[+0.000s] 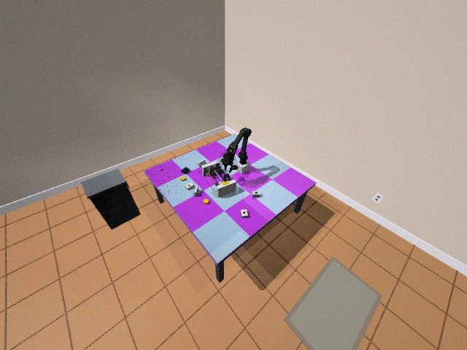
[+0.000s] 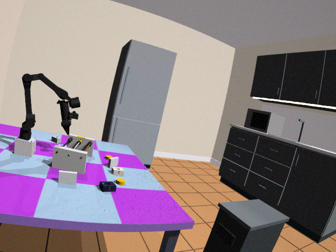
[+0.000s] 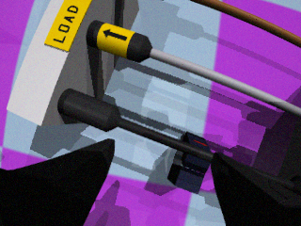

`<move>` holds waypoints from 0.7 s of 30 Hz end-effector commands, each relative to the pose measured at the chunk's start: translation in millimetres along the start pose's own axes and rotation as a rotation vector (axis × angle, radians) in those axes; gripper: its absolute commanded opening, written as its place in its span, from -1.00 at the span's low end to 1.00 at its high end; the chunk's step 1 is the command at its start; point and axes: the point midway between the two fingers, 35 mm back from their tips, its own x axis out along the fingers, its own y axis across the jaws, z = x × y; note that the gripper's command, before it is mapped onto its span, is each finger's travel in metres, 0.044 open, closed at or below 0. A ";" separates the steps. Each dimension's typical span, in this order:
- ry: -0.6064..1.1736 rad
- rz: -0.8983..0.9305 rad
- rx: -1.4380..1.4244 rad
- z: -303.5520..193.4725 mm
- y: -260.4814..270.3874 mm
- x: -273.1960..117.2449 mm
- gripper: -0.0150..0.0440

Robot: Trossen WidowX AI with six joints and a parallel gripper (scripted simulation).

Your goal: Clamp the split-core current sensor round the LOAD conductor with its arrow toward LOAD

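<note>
The LOAD marker [image 3: 68, 24] [image 1: 225, 183] [image 2: 81, 137] is a yellow label on top of one end panel. Beside it, the silver conductor [image 3: 212, 76] [image 2: 76, 145] has a yellow band [image 3: 113, 40] with a black arrow pointing toward the panel. A black conductor [image 3: 155, 135] runs parallel to it. A dark blue sensor [image 3: 190, 176] with a red mark shows lower down, partly crossed by the black conductor in the wrist view; how far it stands open is unclear. My gripper [image 3: 164, 153] [image 2: 68, 134] is partly open, fingers pointing down above the conductor rig, holding nothing.
The rig's other end panel [image 1: 210, 168] [image 2: 69, 159] and a copper conductor [image 3: 254, 20] are near. Another dark blue block [image 1: 184, 170] [image 2: 107, 186], off-white blocks [image 1: 256, 194] [image 1: 244, 213], yellow discs [image 1: 182, 178] [image 1: 206, 201] and a white plate [image 2: 67, 177] stand around the rig.
</note>
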 end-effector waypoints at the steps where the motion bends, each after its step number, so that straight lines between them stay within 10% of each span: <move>1: 0.042 -0.068 0.178 -49.3 -31.9 13.4 0.45; 21: 0.055 -0.092 0.243 -66.7 -42.9 37.4 0.45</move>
